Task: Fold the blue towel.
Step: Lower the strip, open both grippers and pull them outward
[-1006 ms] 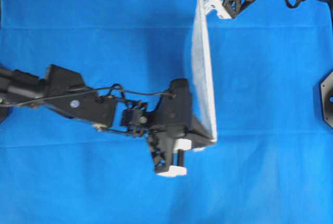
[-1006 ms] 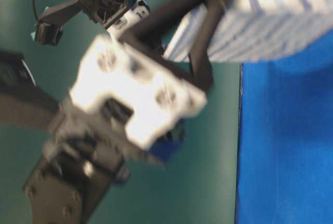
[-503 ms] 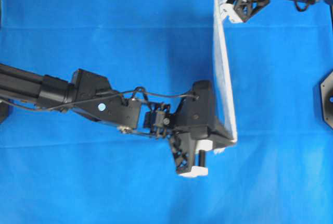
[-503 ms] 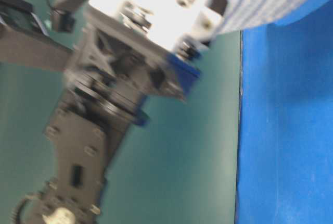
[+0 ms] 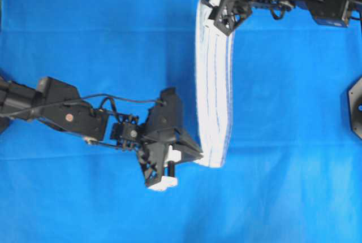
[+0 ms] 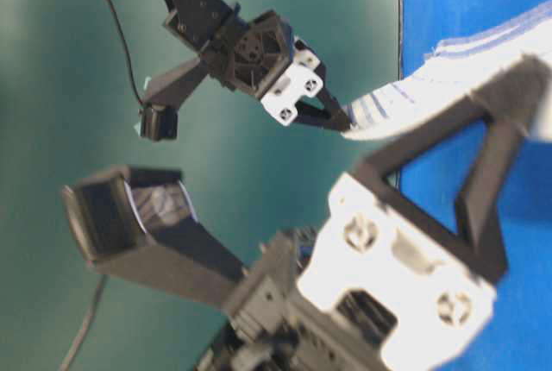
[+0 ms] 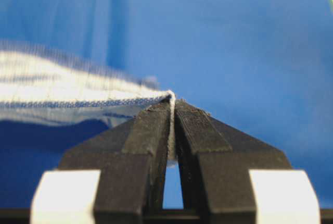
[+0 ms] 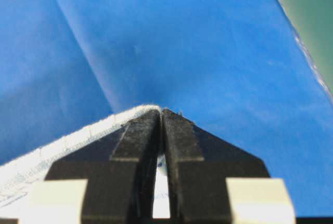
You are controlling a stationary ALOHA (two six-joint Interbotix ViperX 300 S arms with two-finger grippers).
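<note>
Woven cloth, white with blue stripes: the blue towel point(image 5: 214, 90), hung as a sagging band above the blue table covering point(image 5: 294, 113) between two corner pinches. Left gripper point(image 7: 171, 110) and right gripper point(image 8: 160, 113) each clamp a corner tight. Judged light, limp, non-fragile, apt to slip; best held at corners or hems.

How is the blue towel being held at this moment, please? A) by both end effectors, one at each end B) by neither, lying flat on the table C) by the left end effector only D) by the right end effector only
A: the left end effector and the right end effector are each shut on an edge of the blue towel, which spans between them.
</note>
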